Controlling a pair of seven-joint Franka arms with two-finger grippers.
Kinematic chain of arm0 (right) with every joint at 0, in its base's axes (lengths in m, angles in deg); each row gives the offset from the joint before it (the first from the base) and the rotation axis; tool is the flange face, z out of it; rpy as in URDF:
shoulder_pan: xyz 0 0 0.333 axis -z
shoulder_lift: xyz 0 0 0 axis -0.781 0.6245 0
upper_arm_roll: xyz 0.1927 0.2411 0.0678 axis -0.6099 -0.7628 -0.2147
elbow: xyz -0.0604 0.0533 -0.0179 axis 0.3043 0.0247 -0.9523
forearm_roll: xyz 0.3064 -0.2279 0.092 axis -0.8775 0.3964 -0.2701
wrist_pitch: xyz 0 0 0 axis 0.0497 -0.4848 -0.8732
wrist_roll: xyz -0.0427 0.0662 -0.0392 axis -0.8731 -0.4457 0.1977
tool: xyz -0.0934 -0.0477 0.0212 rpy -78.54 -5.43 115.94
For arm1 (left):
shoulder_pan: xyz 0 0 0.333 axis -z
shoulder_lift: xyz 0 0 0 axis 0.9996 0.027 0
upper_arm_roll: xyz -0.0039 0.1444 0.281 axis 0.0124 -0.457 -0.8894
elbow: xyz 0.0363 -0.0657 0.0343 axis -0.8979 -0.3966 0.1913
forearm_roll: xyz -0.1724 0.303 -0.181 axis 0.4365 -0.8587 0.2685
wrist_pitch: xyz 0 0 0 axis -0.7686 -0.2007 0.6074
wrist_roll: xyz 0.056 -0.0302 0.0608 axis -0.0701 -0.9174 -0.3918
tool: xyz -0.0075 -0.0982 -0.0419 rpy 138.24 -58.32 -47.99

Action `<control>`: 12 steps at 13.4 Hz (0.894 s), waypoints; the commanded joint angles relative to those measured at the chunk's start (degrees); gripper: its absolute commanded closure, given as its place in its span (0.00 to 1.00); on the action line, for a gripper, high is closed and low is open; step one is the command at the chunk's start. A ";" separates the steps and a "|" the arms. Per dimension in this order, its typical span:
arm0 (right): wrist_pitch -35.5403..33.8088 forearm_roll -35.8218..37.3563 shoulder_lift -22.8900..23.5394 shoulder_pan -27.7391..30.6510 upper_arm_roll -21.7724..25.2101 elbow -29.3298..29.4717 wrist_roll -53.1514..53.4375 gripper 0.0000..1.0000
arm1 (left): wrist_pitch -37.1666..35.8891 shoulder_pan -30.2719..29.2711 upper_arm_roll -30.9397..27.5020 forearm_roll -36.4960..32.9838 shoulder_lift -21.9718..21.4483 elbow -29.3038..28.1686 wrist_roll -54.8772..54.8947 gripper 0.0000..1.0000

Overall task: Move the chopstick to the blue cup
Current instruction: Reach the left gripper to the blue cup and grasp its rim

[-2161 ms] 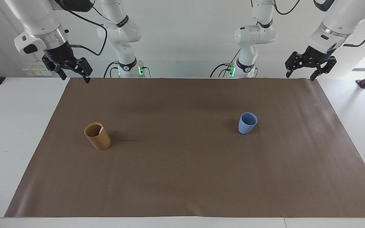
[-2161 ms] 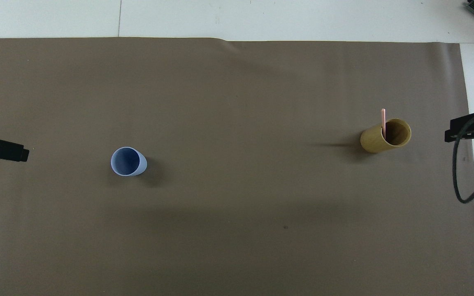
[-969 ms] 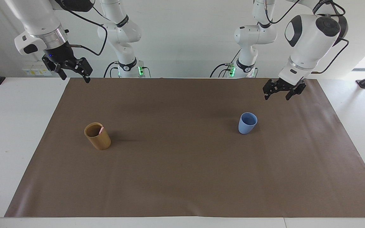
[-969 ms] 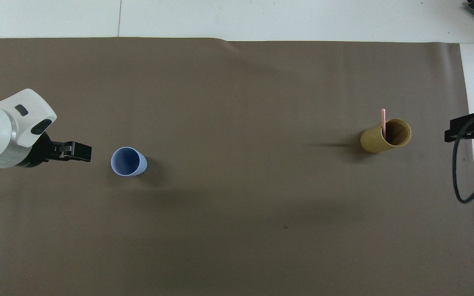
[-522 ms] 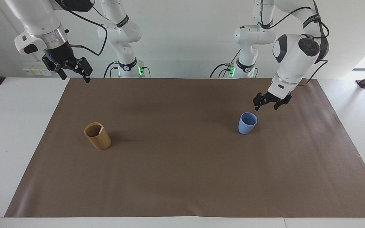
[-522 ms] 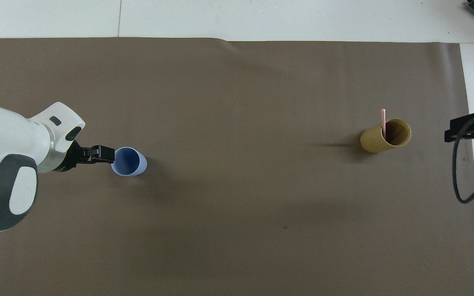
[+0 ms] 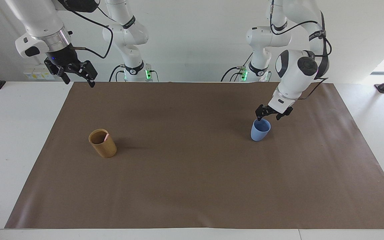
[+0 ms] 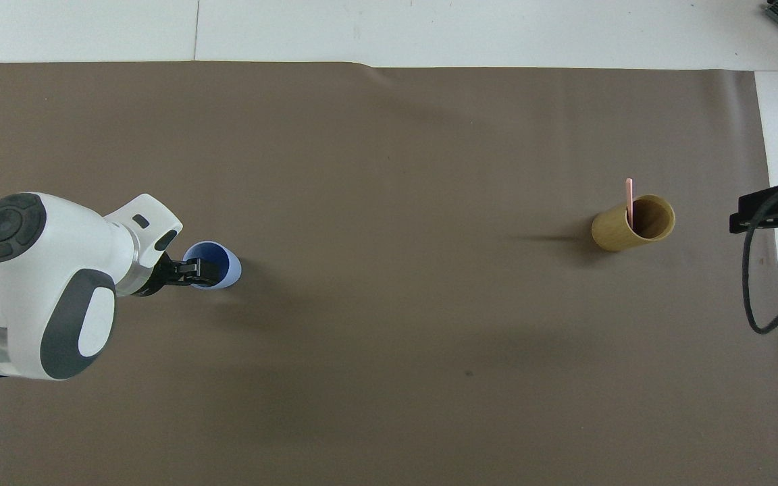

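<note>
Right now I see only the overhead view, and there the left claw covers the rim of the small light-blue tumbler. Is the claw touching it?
Observer: In the facing view the left claw hangs just above the small light-blue tumbler, fingers open. I cannot confirm contact.
Operator: Does it hold anything?
Observer: No, nothing sits between its fingers.
Operator: And the right claw?
Observer: The right claw waits raised and open over a side edge of the brown paper mat, well away from the tan bamboo cylinder that holds the thin pale-pink chopstick.
</note>
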 commanded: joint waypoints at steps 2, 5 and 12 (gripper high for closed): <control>0.96 0.36 -1.28 0.22 -0.24 -1.56 0.35 0.00 | 6.76 1.36 -0.76 0.84 0.85 -3.40 -0.52 0.00; 0.96 0.36 -1.28 0.22 -0.24 -1.64 0.26 0.00 | 7.48 1.45 -0.76 0.84 0.94 -3.49 -0.52 0.45; 0.96 0.36 -1.28 0.22 -0.33 -1.64 0.26 0.00 | 5.99 2.15 -0.94 0.67 1.29 -2.18 3.25 1.00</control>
